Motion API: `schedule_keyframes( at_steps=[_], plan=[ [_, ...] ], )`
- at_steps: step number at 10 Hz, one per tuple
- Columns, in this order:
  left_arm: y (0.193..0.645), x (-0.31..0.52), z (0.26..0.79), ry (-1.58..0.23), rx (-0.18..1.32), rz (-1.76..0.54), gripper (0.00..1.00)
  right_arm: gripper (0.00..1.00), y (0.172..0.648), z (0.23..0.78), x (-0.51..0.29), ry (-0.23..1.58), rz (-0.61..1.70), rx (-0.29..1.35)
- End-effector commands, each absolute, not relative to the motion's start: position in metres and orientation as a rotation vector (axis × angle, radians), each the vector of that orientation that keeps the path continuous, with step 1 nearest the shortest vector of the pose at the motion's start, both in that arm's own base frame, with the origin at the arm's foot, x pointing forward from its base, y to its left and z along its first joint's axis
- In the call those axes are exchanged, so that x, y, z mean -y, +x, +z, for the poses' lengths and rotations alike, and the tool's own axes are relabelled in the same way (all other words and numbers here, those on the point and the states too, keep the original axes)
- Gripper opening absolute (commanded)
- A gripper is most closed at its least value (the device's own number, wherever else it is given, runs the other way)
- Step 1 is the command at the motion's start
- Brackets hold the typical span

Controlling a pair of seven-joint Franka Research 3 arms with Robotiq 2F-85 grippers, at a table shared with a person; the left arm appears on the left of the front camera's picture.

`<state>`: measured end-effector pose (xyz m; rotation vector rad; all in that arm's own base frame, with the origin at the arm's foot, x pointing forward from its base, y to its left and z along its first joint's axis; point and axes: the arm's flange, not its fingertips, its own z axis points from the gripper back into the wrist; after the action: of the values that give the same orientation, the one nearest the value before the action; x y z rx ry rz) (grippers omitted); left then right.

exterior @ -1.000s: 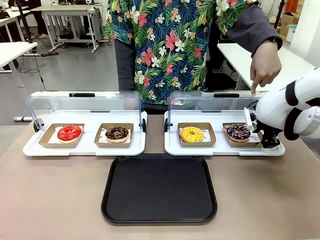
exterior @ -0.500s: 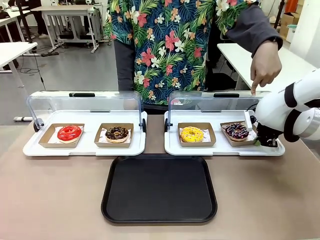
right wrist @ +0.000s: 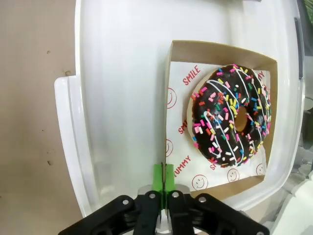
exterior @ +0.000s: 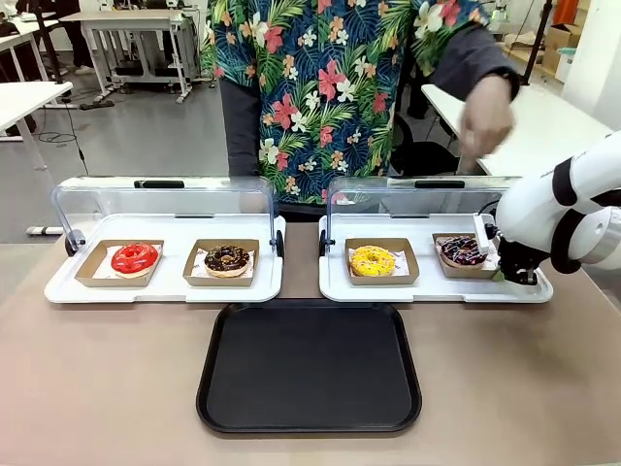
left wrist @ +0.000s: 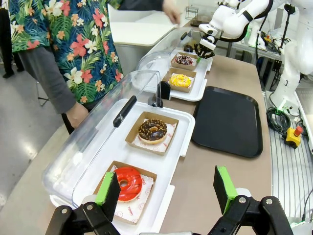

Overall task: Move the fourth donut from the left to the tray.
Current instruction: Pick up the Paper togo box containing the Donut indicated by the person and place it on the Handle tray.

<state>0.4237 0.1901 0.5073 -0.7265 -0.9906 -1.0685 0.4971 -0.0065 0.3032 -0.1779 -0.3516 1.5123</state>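
1. Now the right hand (right wrist: 164, 183) pinches the brown holder's (right wrist: 168, 112) edge, pads together.
2. The fourth donut (right wrist: 230, 115) sits inside it, seemingly on the white display tray (right wrist: 117, 98).
3. Left hand (left wrist: 166, 188) hovers wide open.
4. The black tray (exterior: 309, 365) lies on the surface.

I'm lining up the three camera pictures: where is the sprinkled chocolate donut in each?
Front view: sprinkled chocolate donut, far right of the right white display tray.
Left wrist view: top centre, far end of the row.
Right wrist view: centre right.
Shared landmark: its brown cardboard holder.
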Motion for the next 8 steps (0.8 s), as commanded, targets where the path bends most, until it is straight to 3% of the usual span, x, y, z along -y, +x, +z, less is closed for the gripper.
schedule_keyframes(
  at_steps=[1, 3, 8],
  plan=[
    [0.423, -0.189, 0.509, -0.731, 0.995, -1.074, 1.00, 0.00, 0.497, 0.302, 0.007, -0.183, 1.509, 0.352],
    [0.423, -0.189, 0.509, -0.731, 0.995, -1.074, 1.00, 0.02, 0.497, 0.302, 0.007, -0.176, 1.512, 0.349],
    [0.423, -0.189, 0.509, -0.731, 0.995, -1.074, 1.00, 0.02, 0.456, 0.365, -0.016, -0.240, 1.513, 0.477]
  ],
)
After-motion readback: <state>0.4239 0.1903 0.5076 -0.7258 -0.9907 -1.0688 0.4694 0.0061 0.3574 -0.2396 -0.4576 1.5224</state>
